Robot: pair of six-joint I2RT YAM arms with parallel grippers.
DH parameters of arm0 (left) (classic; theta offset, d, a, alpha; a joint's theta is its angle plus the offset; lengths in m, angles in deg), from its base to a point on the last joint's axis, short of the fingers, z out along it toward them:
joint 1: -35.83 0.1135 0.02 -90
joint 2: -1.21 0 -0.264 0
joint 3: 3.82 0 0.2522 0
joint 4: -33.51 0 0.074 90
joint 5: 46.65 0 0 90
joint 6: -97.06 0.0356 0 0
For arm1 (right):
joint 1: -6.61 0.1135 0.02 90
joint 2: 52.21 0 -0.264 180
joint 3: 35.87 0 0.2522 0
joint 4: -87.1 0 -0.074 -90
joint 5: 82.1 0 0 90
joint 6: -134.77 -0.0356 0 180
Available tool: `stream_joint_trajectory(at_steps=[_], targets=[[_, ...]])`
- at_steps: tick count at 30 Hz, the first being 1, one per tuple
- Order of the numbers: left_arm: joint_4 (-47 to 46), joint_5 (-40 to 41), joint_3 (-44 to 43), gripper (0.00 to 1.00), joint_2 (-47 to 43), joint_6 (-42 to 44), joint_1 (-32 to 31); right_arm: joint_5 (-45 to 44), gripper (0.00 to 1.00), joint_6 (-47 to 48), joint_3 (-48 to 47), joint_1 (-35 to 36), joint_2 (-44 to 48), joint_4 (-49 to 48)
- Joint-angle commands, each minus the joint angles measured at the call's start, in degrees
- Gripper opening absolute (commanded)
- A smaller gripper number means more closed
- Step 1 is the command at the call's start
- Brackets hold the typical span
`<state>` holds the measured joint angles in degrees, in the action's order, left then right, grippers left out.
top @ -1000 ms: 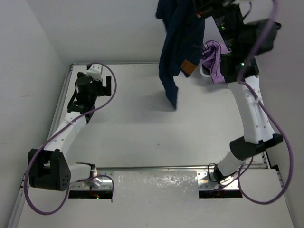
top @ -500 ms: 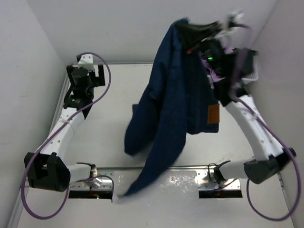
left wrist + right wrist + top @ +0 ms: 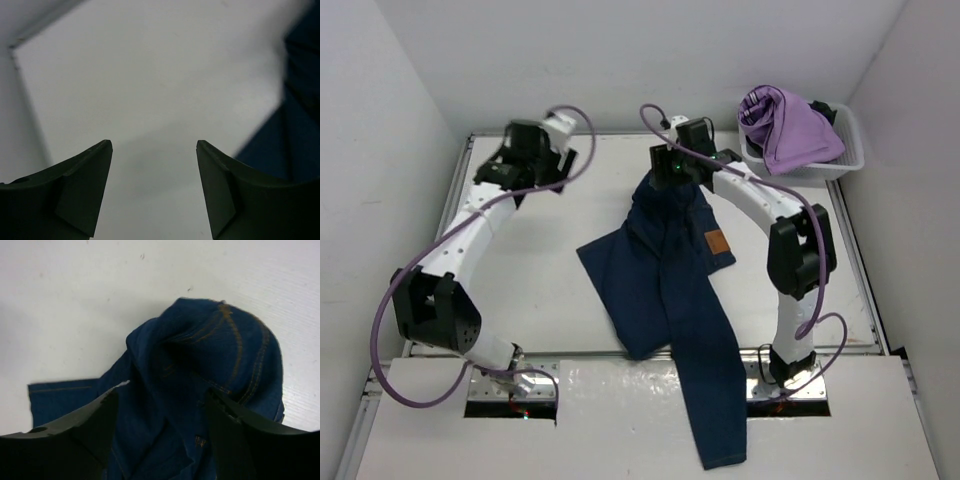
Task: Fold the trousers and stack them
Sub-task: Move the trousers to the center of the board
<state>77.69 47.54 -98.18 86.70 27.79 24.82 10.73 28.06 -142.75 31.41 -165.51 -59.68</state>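
surface (image 3: 540, 260): white and flat, with pale walls at 9, 12 and 3 o'clock.
trousers (image 3: 665, 290): dark navy denim lying spread on the surface right of centre. the waist is bunched up toward 12 o'clock. one leg runs straight to 6 o'clock, past the near edge and between the arm bases. the other leg lies crumpled toward 8 o'clock.
basket (image 3: 850, 155): white, in the corner at 1 o'clock, apart from the trousers.
lilac garment (image 3: 785, 130): heaped in the basket and spilling over its rim.
right claw (image 3: 161, 395): jaws spread apart, low over the bunched waist, gripping nothing.
left claw (image 3: 154, 145): jaws apart with only bare surface between them, at 10 o'clock. the denim edge lies off to its right.
tan patch (image 3: 717, 242): on the waistband, at the trousers' 3 o'clock side.
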Motion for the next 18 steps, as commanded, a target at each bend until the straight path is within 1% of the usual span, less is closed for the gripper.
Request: stream_joint_trajectory(at_steps=[1,3,5,6,7,9,12,15,16,17,18], targets=[[7.11,-6.64,5.78,0.68,-3.14,2.65,-5.07,4.71,0.69,-0.77,0.02,-5.36,6.06,1.02],[7.90,-8.74,10.36,0.69,-3.58,3.26,-7.62,6.65,0.75,-1.40,3.02,-7.65,8.86,-0.56],[6.60,-8.41,15.89,0.72,-3.23,4.92,-11.04,5.70,0.76,1.57,7.50,-7.92,10.54,-0.65],[5.89,-7.62,17.74,0.74,-2.79,5.72,-12.36,4.82,0.76,1.94,9.00,-7.83,11.60,-0.48],[4.75,-6.66,21.58,0.74,-2.35,6.59,-14.64,4.56,0.76,2.03,11.19,-7.92,11.78,-0.13],[0.54,-4.72,25.64,0.76,-0.16,6.78,-16.23,4.03,0.77,1.77,13.65,-7.92,11.96,0.40],[-2.28,-4.80,26.98,0.76,3.09,6.60,-17.81,3.85,0.77,0.72,15.68,-7.92,11.08,0.66],[-6.58,-4.45,28.73,0.77,3.63,7.83,-19.49,0.17,0.76,0.19,16.57,-9.06,10.20,3.64],[-7.73,-4.45,30.05,0.78,3.71,8.18,-20.62,-0.80,0.74,-0.07,16.83,-9.76,9.68,4.96],[-9.83,-1.93,30.76,0.78,4.32,9.14,-21.16,-2.55,0.73,-0.34,17.35,-11.07,9.67,7.32],[-10.89,-1.03,32.24,0.78,4.68,9.76,-22.21,-2.74,0.72,-0.25,19.10,-11.69,9.76,8.04]])
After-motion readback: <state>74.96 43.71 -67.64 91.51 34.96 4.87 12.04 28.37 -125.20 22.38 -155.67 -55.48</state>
